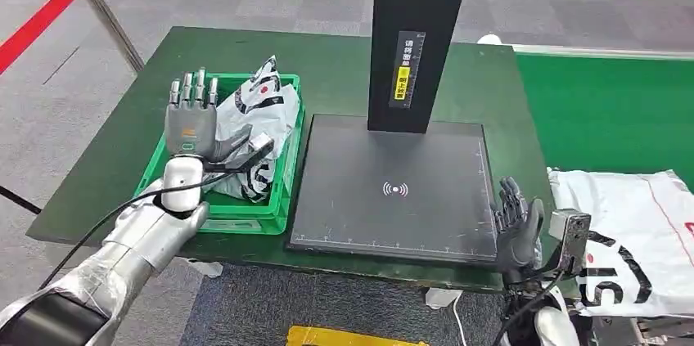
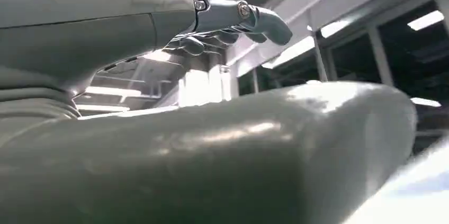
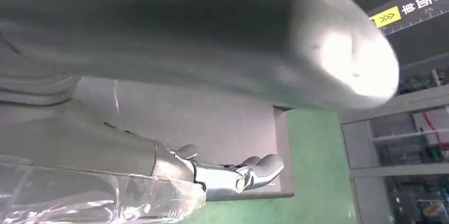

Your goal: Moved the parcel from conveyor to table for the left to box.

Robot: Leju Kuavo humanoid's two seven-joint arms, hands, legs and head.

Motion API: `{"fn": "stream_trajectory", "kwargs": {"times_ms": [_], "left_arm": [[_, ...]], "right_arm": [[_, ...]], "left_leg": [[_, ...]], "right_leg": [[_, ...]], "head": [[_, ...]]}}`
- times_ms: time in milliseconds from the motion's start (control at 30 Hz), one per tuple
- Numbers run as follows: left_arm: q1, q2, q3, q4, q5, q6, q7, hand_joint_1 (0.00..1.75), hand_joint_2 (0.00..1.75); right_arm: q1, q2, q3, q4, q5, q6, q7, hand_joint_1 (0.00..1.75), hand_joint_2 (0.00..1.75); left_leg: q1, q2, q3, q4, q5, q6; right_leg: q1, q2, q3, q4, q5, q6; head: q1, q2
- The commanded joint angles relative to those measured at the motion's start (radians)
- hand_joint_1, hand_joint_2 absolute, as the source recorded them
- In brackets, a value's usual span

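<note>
The left robot hand (image 1: 191, 121) is raised above the green crate (image 1: 285, 168), with its fingers (image 1: 193, 90) straight, a little apart, and holding nothing. In the left wrist view this robot hand (image 2: 227, 23) is seen against the ceiling lights, also with nothing in it. The crate stands on the green worktop (image 1: 344, 68) near its left edge, and white parcels with black and red print (image 1: 263, 113) lie inside it, one leaning above the far rim.

Just beside the crate, toward the middle of the worktop, lies a flat black scanner plate (image 1: 393, 190) with a small wireless sign, and a black column (image 1: 417, 35) (it carries a yellow label) rises from its far side.

The right robot hand (image 1: 515, 227) hangs at the near right corner of the plate, fingers apart and slightly bent, empty. In the right wrist view the fingers (image 3: 262, 167) lie over the edge of the plate.

A white parcel (image 1: 630, 231) with black print lies on the green conveyor (image 1: 614, 109), right of the worktop, close to the right robot hand, but I cannot tell if they touch. At the far left a red barrier belt (image 1: 37, 23) hangs from a metal post (image 1: 106, 15).
</note>
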Motion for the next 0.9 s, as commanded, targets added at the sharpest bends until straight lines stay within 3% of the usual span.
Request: {"fn": "stream_trajectory", "kwargs": {"times_ms": [33,133,167,200,267,300,333,367,400,467,533,600,667,700,733,800,867,900], "left_arm": [[-0.055,0.107,-0.077,-0.196,-0.004,-0.054,0.019,0.0,0.0],[-0.018,0.109,-0.018,-0.312,-0.004,-0.067,0.019,0.0,0.0],[0.035,0.082,0.006,-0.401,-0.004,-0.083,0.019,0.0,1.75],[0.061,0.091,0.011,-0.478,-0.004,-0.067,0.008,0.0,1.75],[0.186,-0.007,0.158,-0.634,-0.004,-0.082,-0.159,0.0,1.75],[0.235,-0.021,0.093,-0.7,-0.004,-0.109,-0.142,0.0,1.75],[0.308,-0.111,0.155,-0.752,0.057,-0.058,-0.313,0.0,1.75],[0.383,-0.216,0.163,-0.798,0.25,-0.018,-0.584,0.0,1.75],[0.411,-0.251,0.153,-0.811,0.443,-0.051,-0.672,0.0,1.75],[0.429,-0.276,0.119,-0.812,0.658,-0.113,-0.777,0.0,1.75],[0.432,-0.278,0.116,-0.804,0.657,-0.108,-0.783,0.0,1.75],[0.455,-0.321,0.141,-0.805,1.082,-0.307,-0.958,0.0,1.75],[0.462,-0.356,0.115,-0.745,1.365,-0.495,-0.996,0.0,1.75],[0.464,-0.378,0.089,-0.692,1.474,-0.574,-0.991,0.0,1.75],[0.448,-0.38,0.034,-0.627,1.459,-0.567,-1.007,0.0,1.75],[0.434,-0.419,-0.012,-0.528,1.559,-0.596,-1.002,0.0,1.75],[0.422,-0.427,-0.045,-0.497,1.535,-0.564,-1.021,0.0,1.75],[0.415,-0.435,-0.051,-0.475,1.553,-0.57,-0.992,0.0,1.75]], "right_arm": [[-0.021,0.007,-0.019,0.07,-0.009,-0.011,-0.008,0.0,0.0],[-0.007,0.019,-0.024,0.065,-0.007,-0.02,-0.011,0.0,0.0],[0.002,0.027,-0.033,0.059,-0.003,-0.029,-0.013,0.0,0.0],[0.007,0.034,-0.044,0.057,-0.001,-0.033,-0.014,0.0,0.0],[0.024,0.051,-0.071,0.037,0.013,-0.038,-0.013,0.0,0.0],[0.028,0.068,-0.091,0.028,0.031,-0.029,-0.013,0.0,0.0],[0.04,0.075,-0.101,0.013,0.038,-0.025,-0.009,0.0,0.0],[0.05,0.08,-0.11,-0.01,0.061,-0.025,-0.017,0.0,0.0],[0.058,0.084,-0.119,-0.032,0.068,-0.026,-0.019,0.0,0.0],[0.055,0.087,-0.122,-0.048,0.079,-0.03,-0.04,0.0,0.0],[0.052,0.088,-0.119,-0.053,0.082,-0.03,-0.04,0.0,0.0],[0.043,0.083,-0.103,-0.063,0.129,-0.065,-0.092,0.0,0.0],[0.019,0.079,-0.078,-0.075,0.164,-0.111,-0.132,0.0,0.0],[0.0,0.077,-0.064,-0.078,0.235,-0.206,-0.169,0.0,0.0],[-0.021,0.073,-0.04,-0.086,0.22,-0.223,-0.161,0.0,1.75],[-0.04,0.062,-0.01,-0.113,0.319,-0.406,-0.179,0.0,1.75],[-0.04,0.056,0.002,-0.141,0.302,-0.433,-0.154,0.0,1.75],[-0.039,0.045,0.006,-0.148,0.374,-0.5,-0.139,0.0,1.75]], "left_leg": [[0.003,0.001,-0.001,0.002,-0.001,0.0],[0.002,0.001,-0.001,0.001,-0.001,0.0],[0.001,0.0,-0.001,0.0,-0.001,0.0],[0.002,0.0,0.0,0.0,-0.001,0.0],[0.001,-0.001,0.001,-0.001,-0.001,0.0],[0.001,-0.001,0.002,-0.002,-0.001,0.0],[0.0,0.0,0.002,-0.002,-0.001,0.0],[0.0,-0.002,0.005,-0.005,-0.001,0.001],[-0.001,-0.003,0.003,-0.003,-0.001,0.001],[-0.002,-0.005,0.005,-0.003,-0.004,0.002],[-0.002,-0.002,0.002,-0.001,-0.006,0.004],[-0.002,0.002,0.001,0.0,-0.006,0.003],[-0.002,0.004,0.003,-0.001,-0.008,0.004],[-0.003,0.003,0.002,-0.002,-0.007,0.004],[-0.002,0.003,0.003,-0.002,-0.007,0.004],[-0.002,0.002,0.002,-0.001,-0.007,0.004],[-0.003,0.003,0.002,-0.001,-0.006,0.005],[-0.003,0.003,0.003,-0.002,-0.006,0.004]], "right_leg": [[0.003,0.0,0.0,-0.001,0.0,-0.001],[0.002,0.0,0.0,-0.001,0.0,-0.001],[0.002,0.0,0.0,-0.001,0.0,-0.001],[0.002,0.0,0.001,-0.002,0.0,-0.001],[0.001,-0.002,0.002,-0.002,-0.001,0.0],[0.002,-0.002,0.004,-0.004,-0.001,0.0],[0.0,0.0,0.003,-0.003,-0.001,0.0],[0.0,-0.003,0.007,-0.006,-0.001,0.001],[-0.002,-0.003,0.005,-0.004,-0.001,0.001],[-0.002,-0.005,0.008,-0.006,-0.003,0.002],[-0.002,-0.002,0.005,-0.004,-0.004,0.002],[-0.002,0.001,0.003,-0.003,-0.003,0.002],[-0.002,0.002,0.003,-0.004,-0.003,0.001],[-0.003,0.002,0.003,-0.004,-0.003,0.002],[-0.002,0.002,0.004,-0.005,-0.003,0.002],[-0.001,0.0,0.004,-0.006,-0.002,0.002],[-0.002,0.001,0.003,-0.004,-0.003,0.003],[-0.002,0.001,0.004,-0.005,-0.002,0.002]], "head": [[0.0,0.0],[0.0,0.0],[0.0,0.0],[0.0,0.0],[0.0,0.0],[-0.001,0.0],[0.0,0.0],[0.0,0.0],[0.0,0.0],[0.0,0.0],[0.0,0.0],[0.0,0.0],[0.0,0.0],[0.0,0.0],[0.0,0.0],[0.0,0.0],[0.0,0.0],[0.0,0.0]]}}
